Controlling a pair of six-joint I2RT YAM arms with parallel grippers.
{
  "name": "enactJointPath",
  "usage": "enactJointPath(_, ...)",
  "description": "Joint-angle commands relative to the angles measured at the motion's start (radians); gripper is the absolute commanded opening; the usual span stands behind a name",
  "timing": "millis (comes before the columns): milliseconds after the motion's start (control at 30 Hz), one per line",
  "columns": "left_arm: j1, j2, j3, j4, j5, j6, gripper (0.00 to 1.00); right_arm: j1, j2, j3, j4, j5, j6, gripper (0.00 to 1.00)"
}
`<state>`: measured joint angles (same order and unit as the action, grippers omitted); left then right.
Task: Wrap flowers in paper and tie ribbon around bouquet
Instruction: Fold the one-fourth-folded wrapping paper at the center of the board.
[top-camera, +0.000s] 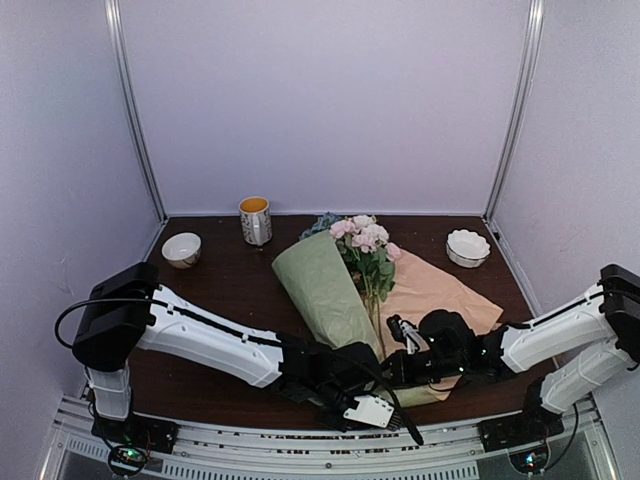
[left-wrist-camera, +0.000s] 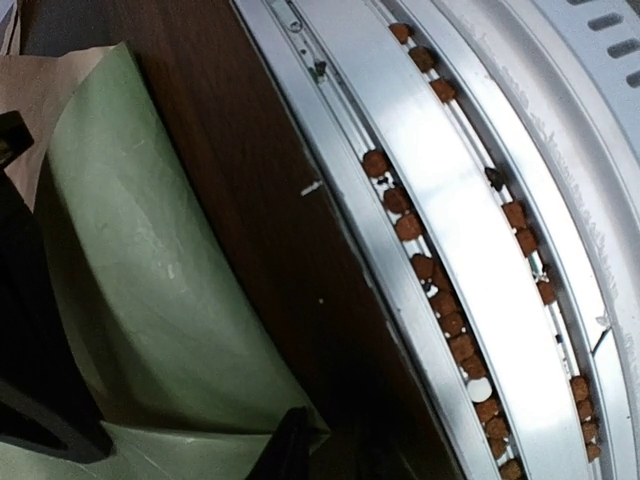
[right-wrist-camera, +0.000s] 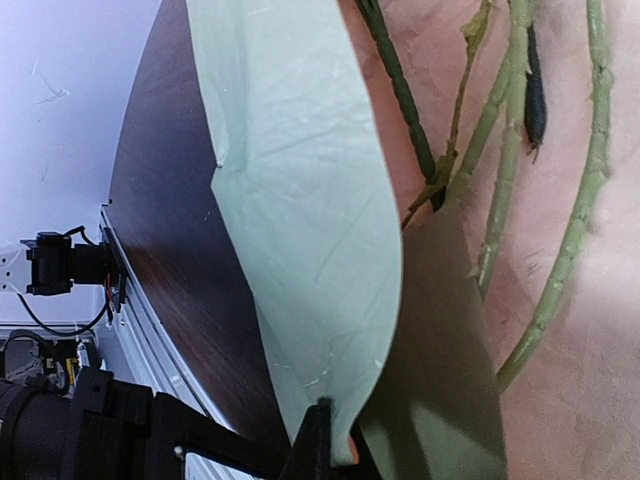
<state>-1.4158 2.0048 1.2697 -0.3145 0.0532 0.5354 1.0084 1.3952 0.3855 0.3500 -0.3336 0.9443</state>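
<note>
Item: the paper (top-camera: 445, 292), spread on the dark surface (top-camera: 225, 285) at frame centre. Its right half lies tan face up, and its sage-green flap (top-camera: 322, 290) curls up and over from the left toward the middle. Item: the flowers (top-camera: 366, 240), lying on the tan face with blooms at upper centre and stems (right-wrist-camera: 505, 190) running down the frame toward the arm bases. Their long axis is top to bottom of the frame, with the green flap just left of it and bare tan paper to its right. Right hand (top-camera: 402, 333): fingers closed. In its wrist view the flap's lower edge runs into the fingertips, so it appears pinched there. This hand sits just right of the stem ends and is the nearer of the two to them. Left hand (top-camera: 366, 396): at the paper's near corner, lower centre, with the green fold lying between its fingers; whether it grips cannot be told. Judged next: the flap must travel rightward across the stems, crosswise to their axis. No ribbon shows. Also present along the top of the surface: mug (top-camera: 255, 220), left bowl (top-camera: 181, 248), right bowl (top-camera: 468, 247).
</note>
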Motion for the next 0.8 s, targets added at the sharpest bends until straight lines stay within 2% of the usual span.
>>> enactJointPath(0,0.001,0.033,-0.013,-0.052,0.035,0.011,0.20,-0.002,-0.033,-0.068,-0.034,0.034,0.025,0.00)
enactJointPath(267,0.004,0.020,-0.019,-0.057,0.040,-0.005,0.20,-0.002,-0.070,-0.123,-0.056,0.072,0.052,0.00)
enactJointPath(467,0.028,-0.041,-0.034,-0.035,0.050,-0.039,0.20,-0.002,-0.075,-0.073,-0.101,0.081,0.017,0.00)
enactJointPath(633,0.177,-0.143,-0.048,0.044,0.174,-0.217,0.25,-0.001,-0.125,-0.080,-0.134,0.118,0.022,0.00)
enactJointPath(767,0.342,-0.161,-0.028,0.116,0.160,-0.393,0.27,-0.001,-0.146,-0.107,-0.111,0.122,0.041,0.00)
